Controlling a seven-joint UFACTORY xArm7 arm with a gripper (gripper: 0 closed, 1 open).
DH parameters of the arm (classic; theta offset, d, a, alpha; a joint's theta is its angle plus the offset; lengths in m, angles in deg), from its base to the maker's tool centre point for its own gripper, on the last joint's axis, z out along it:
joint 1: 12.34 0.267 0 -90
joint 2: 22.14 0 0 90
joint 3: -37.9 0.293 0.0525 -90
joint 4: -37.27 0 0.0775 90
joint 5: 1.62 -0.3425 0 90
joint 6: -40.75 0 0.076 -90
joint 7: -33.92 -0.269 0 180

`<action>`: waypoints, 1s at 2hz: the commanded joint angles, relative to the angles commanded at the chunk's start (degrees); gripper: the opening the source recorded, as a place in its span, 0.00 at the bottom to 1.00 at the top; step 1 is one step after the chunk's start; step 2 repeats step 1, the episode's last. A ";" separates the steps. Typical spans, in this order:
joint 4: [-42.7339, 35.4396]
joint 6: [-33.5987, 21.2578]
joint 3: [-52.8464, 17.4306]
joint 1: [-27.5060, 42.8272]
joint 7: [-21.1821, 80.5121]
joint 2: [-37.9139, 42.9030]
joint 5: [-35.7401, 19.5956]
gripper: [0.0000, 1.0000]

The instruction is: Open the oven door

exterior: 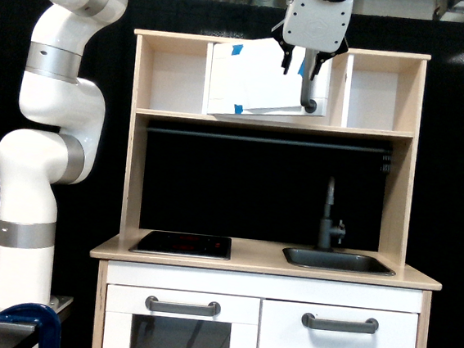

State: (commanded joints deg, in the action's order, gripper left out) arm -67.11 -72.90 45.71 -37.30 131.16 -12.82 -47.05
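The oven door [253, 81] is a wide white panel in the middle of the toy kitchen's upper shelf, with small blue tape pieces [236, 49] on it. It stands swung partly outward, its lower edge slanting. Its vertical grey bar handle [308, 95] is near the panel's right edge. My gripper [301, 69] hangs from above at the top of that handle, with its dark fingers spread to either side of the bar's upper end. The fingers look open and do not pinch the bar.
My white arm [40, 164] rises at the exterior view's left, beside the kitchen. Below the shelf are a black hob [182, 244], a sink [336, 260] with a dark faucet [328, 224], and two lower doors with horizontal grey handles [182, 306]. A blue clamp [33, 319] sits at the arm's base.
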 joint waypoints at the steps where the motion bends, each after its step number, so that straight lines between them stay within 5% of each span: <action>1: 8.89 -3.58 -5.24 -4.74 11.28 -4.36 3.33 1.00; 2: 8.89 -3.58 -5.24 -4.74 11.28 -4.36 3.33 1.00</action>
